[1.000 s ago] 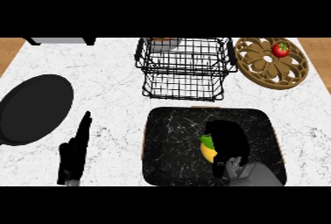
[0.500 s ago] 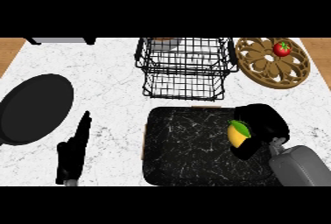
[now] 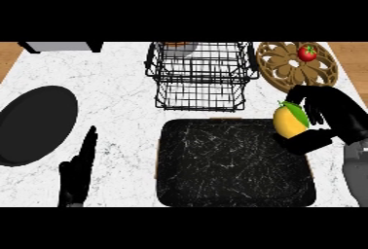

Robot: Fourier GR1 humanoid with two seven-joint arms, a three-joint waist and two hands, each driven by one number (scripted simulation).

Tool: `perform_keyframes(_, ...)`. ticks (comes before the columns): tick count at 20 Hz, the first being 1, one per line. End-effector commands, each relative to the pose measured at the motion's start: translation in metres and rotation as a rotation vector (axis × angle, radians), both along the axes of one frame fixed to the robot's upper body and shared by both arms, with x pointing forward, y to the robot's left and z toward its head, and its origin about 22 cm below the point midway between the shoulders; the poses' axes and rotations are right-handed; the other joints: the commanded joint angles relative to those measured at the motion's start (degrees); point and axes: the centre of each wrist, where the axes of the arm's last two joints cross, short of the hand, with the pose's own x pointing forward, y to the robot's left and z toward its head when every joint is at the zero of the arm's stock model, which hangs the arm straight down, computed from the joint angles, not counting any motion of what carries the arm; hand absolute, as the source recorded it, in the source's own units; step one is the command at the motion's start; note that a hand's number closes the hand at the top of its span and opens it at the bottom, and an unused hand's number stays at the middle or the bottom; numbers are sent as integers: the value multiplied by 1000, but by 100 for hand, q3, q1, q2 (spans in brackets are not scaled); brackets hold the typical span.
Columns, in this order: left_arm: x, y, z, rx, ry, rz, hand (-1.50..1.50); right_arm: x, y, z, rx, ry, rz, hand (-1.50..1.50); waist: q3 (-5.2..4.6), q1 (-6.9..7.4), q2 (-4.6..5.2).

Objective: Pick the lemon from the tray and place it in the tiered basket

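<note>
One lemon (image 3: pixel 289 120) is in the right hand (image 3: pixel 327 121), whose fingers and thumb are curled around it, so the yellow fruit with its green leaf shows only at the hand's left side. It appears to be lifted off the tray (image 3: pixel 233 165) and sits over the tray's far right corner. The tray is dark with white marbling and lies near the front edge of the counter (image 3: pixel 122 112), right of the middle.

The wire basket (image 3: pixel 201 73) stands at the far edge of the counter, just behind the tray, with two tiers open to the front. It is to the left of the lemon and further back.

I judge that the picking step is done and the carrying step is in hand. The next move calls for bringing the fruit left and further back, high enough to pass the basket's wire rim, then lowering it into a tier before the fingers release it.

The left hand (image 3: pixel 78 170) rests open near the front left corner of the counter, fingers straight. A black plate (image 3: pixel 32 124) lies at the left edge, and a round wooden trivet (image 3: pixel 295 68) with a tomato (image 3: pixel 308 52) on it is at the far right corner.
</note>
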Motion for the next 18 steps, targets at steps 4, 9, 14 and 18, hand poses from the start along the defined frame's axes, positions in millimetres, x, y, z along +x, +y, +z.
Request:
perform_keyframes(4,-7,9,-2,-4,54,32,0,-42,-21,104,108,-301,6,150,-30,-17,12)
perform_keyframes(9,9,-6,7,-33,51,-2,0,-50,-12,158,78,-328,-2,150,-32,97,49)
perform_keyframes(14,5,-12,-15,-1,52,0,0,-39,7,185,117,-347,-45,150,-33,134,66)
perform_keyframes(18,18,0,-1,-12,42,-17,0,2,26,213,116,-346,-78,150,-36,220,87)
